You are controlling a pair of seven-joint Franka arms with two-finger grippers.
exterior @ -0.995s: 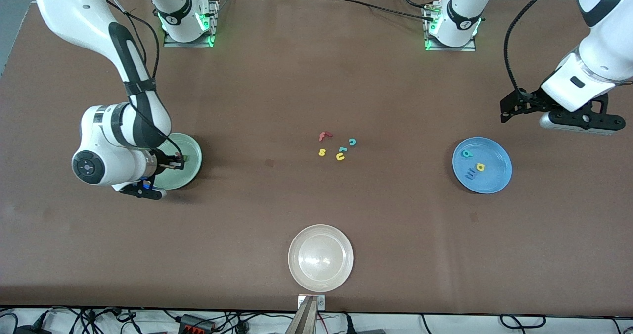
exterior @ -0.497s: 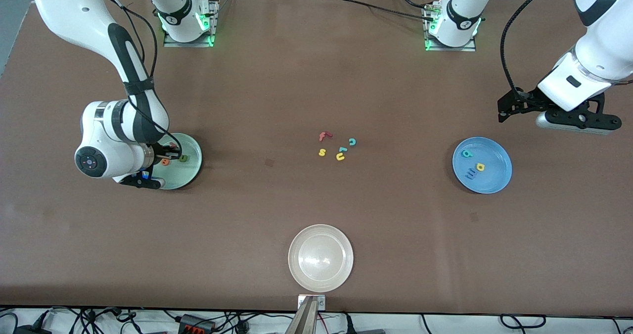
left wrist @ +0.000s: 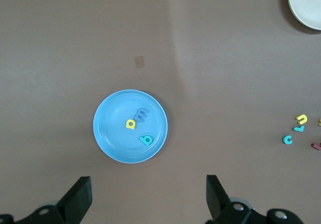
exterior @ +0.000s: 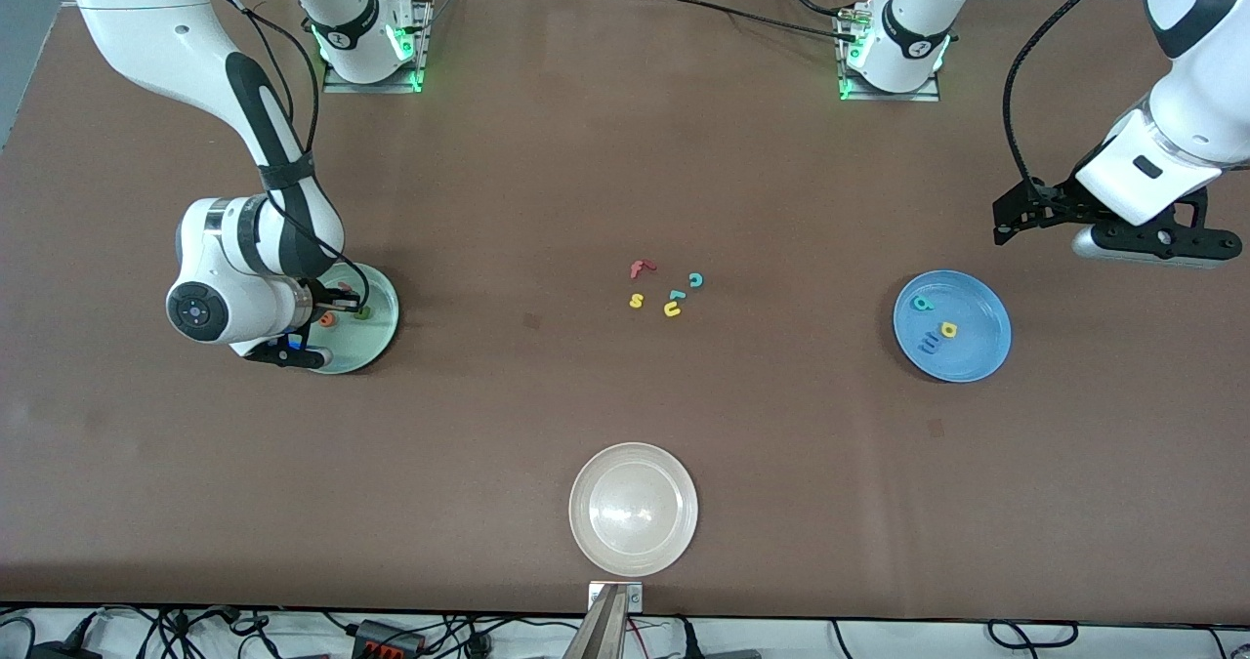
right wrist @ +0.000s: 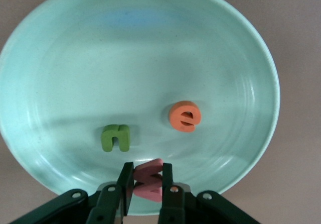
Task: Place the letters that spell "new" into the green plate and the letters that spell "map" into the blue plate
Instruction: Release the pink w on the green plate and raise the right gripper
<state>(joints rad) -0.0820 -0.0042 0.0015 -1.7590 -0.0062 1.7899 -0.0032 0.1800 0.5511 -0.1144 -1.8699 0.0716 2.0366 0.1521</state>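
A matte brown table (exterior: 547, 181) stretched beneath two white Franka arms. Three smooth round plates with raised rims sat well apart on it: a glossy cream-white plate (exterior: 634, 509) nearest the front camera, a pale mint-green plate (exterior: 379, 337) toward the right arm's end, and a mid-blue plate (exterior: 952, 326) toward the left arm's end.

The right gripper (right wrist: 146, 183) hung low over the green plate, its black fingers (right wrist: 125, 180) narrowly parted, one on each side of the red-pink w (right wrist: 149, 180); whether they pinched the letter or merely flanked it could not be told, nor whether the w rested on the plate. Just beside it lay the dark green n (right wrist: 116, 137) and the rounded orange e (right wrist: 185, 116), both flat on the plate's glazed floor.

The left gripper (left wrist: 149, 196) waited in the air over bare table by the blue plate, its fingers (left wrist: 78, 198) spread wide and holding nothing. In the blue plate lay the blue m (left wrist: 143, 115), the yellow p (left wrist: 131, 124) touching it, and the teal a (left wrist: 146, 140) close by.

Mid-table sat a loose cluster of tiny foam-like spares: a red f (exterior: 640, 268), a yellow s (exterior: 636, 300), a teal c (exterior: 695, 280), a teal l-like letter (exterior: 676, 296) and a yellow u-shaped letter (exterior: 672, 309).
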